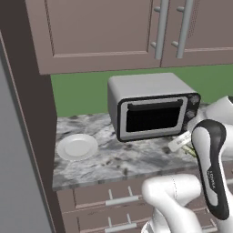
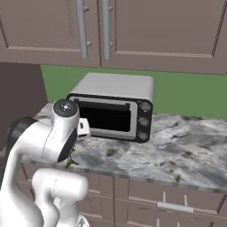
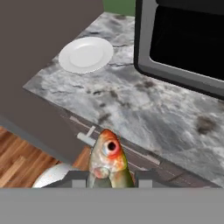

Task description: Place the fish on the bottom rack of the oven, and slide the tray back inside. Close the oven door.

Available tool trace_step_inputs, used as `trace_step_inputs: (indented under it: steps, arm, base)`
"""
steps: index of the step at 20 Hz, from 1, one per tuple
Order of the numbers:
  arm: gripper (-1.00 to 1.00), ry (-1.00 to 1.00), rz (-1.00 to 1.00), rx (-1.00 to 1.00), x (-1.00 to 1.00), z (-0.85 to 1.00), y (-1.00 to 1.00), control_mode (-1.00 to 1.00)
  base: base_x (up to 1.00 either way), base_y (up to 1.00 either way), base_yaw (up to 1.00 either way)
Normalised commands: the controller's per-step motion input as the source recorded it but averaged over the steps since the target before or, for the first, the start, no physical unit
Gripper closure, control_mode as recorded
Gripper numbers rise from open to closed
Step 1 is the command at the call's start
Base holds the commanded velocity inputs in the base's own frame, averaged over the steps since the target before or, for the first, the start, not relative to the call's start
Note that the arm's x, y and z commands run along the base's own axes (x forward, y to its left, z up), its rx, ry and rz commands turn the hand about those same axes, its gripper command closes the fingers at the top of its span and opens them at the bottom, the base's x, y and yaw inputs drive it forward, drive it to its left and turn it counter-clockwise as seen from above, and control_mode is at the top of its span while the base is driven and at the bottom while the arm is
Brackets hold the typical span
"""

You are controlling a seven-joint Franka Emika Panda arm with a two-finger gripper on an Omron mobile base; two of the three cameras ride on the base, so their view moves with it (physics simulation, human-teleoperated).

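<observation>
My gripper (image 3: 109, 178) is shut on the fish (image 3: 108, 157). In the hand view its orange head with a red-ringed eye sticks up between the two dark fingertips. The fish hangs over the counter's front edge, above the drawers. In the left base view the white hand (image 1: 179, 142) sits in front of the toaster oven's right corner, with a greenish bit of the fish (image 1: 190, 150) below it. In the right base view the fish's tail (image 2: 70, 163) pokes out under my arm. The bottom rack is out of view.
A grey countertop toaster oven (image 1: 152, 107) stands shut on the marble counter (image 1: 136, 159). A white plate (image 1: 77, 146) lies to its left. A tall dark panel (image 1: 32, 113) bounds the counter on the left, wall cabinets (image 1: 100, 32) hang above, and drawers (image 2: 168, 201) sit below.
</observation>
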Motion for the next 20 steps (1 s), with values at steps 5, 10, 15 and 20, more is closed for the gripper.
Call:
trace_step_inputs:
  steps: [5, 10, 15, 20]
  arm:
    - [1.0, -0.07, 0.1, 0.0, 0.64, -0.01, 0.09, -1.0]
    - [1.0, 0.0, 0.0, 0.0, 0.91, -0.07, 0.07, -1.0]
    - [1.0, 0.0, 0.0, 0.0, 0.57, -0.1, 0.0, -1.0]
    - [1.0, 0.0, 0.0, 0.0, 0.02, -0.02, 0.0, 1.0]
  base:
    - [0.0, 0.0, 0.0]
    - [0.0, 0.0, 0.0]
    - [0.0, 0.0, 0.0]
    - [-0.23, 0.0, 0.12]
